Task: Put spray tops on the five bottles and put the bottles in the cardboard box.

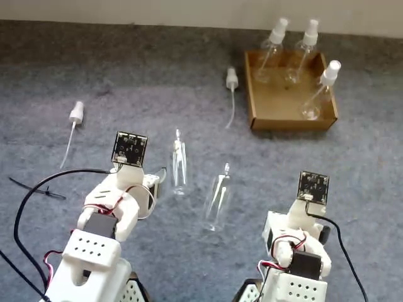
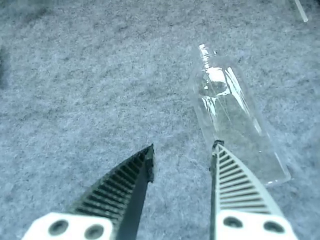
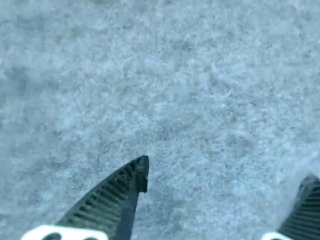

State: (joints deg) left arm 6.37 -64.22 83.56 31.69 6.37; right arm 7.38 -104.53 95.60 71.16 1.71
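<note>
- My left gripper [image 2: 183, 150] hangs released, jaws spread over the grey felt [image 2: 75, 75] with nothing between them.
- One jaw's tip sits just beside the base end of a clear bottle [image 2: 230, 110]. I cannot tell whether they touch. The bottle lies on its side with its open neck pointing away from the claw.
- I judge this bottle empty, light, smooth and round, so it is likely to roll or skid under a pinch. I would close gently across the middle of its body, not on the narrow neck.
- My right gripper [image 3: 226, 170] is also spread wide and holds nothing.
- A second bottle [image 1: 217, 200] lies uncapped between the two arms.
- Two loose spray tops wait farther out, one far left [image 1: 76, 114] and one beside the cardboard box [image 1: 293, 124]. Their dip tubes look thin and bendy, so the head is the place to grip.
- Three capped bottles [image 1: 302, 53] stand inside the box.
</note>
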